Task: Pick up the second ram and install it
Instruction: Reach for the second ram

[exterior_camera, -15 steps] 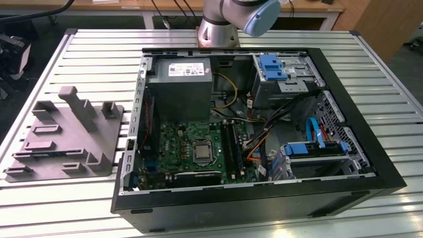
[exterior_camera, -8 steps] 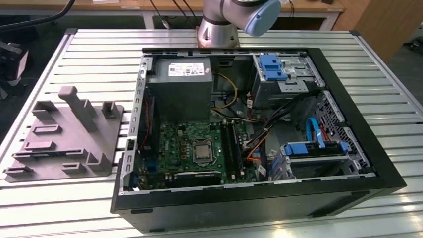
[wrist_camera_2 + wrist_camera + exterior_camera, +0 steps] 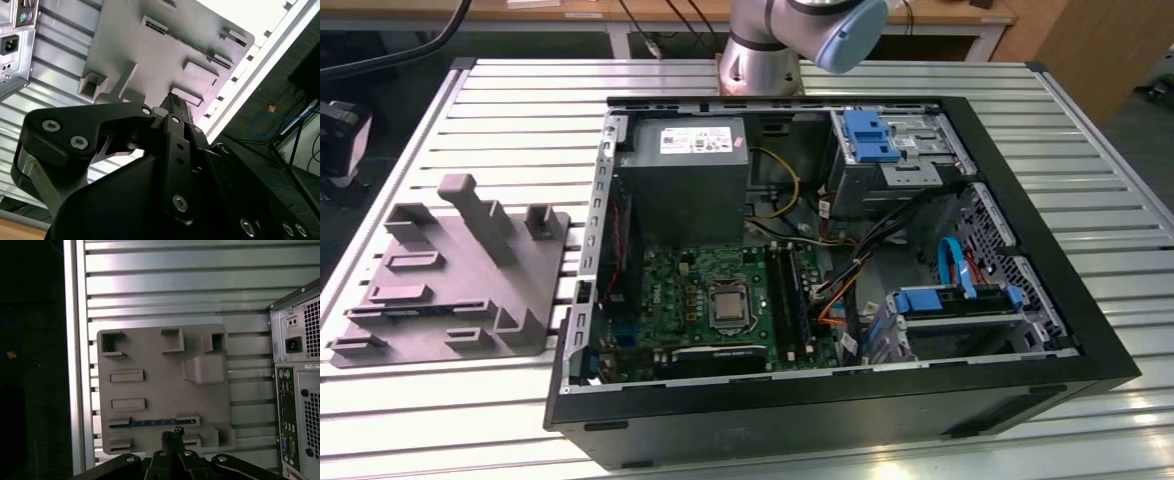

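Note:
The second ram (image 3: 152, 423) is a thin dark stick lying on edge in a groove of the grey plastic fixture (image 3: 155, 347), near the fixture's end closest to the exterior view's front. In the exterior view it shows as a dark strip (image 3: 398, 312) on the fixture (image 3: 454, 280). My gripper (image 3: 173, 434) hangs well above the fixture, its black fingertips pressed together with nothing between them, just short of the ram's middle in the first wrist view. The second wrist view looks along the gripper (image 3: 172, 102) from behind, down onto the fixture (image 3: 150, 50).
The open PC case (image 3: 1014, 380) lies to the exterior view's right of the fixture, with the motherboard (image 3: 707, 300) and its black memory slots (image 3: 787, 295) inside. The case's rear panel (image 3: 300, 390) faces the fixture. Both rest on a ribbed metal table (image 3: 520, 110), its edge (image 3: 75, 365) close by.

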Controlling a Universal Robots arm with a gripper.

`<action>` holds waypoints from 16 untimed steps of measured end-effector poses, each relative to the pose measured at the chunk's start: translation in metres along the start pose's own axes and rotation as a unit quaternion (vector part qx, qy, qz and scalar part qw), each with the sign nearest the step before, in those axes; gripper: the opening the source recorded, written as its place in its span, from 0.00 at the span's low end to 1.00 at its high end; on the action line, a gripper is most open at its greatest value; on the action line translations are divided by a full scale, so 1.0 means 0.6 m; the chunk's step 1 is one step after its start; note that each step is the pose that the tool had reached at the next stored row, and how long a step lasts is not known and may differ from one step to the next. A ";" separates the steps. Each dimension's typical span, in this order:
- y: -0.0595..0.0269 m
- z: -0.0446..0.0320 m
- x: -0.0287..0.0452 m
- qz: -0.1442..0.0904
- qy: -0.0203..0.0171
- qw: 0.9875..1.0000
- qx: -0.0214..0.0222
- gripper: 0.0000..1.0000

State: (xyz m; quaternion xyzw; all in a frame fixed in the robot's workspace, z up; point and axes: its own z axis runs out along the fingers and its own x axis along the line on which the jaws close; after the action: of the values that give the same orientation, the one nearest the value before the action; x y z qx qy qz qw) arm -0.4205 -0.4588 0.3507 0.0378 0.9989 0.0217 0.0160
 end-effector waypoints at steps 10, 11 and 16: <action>-0.018 0.013 0.003 0.000 0.000 1.000 0.000 0.11; -0.020 0.014 0.003 0.000 0.000 1.000 0.000 0.11; -0.026 0.021 0.005 0.000 0.000 1.000 0.000 0.11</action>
State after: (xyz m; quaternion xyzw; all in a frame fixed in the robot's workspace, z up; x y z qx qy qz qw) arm -0.4241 -0.4738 0.3374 0.0378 0.9989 0.0217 0.0161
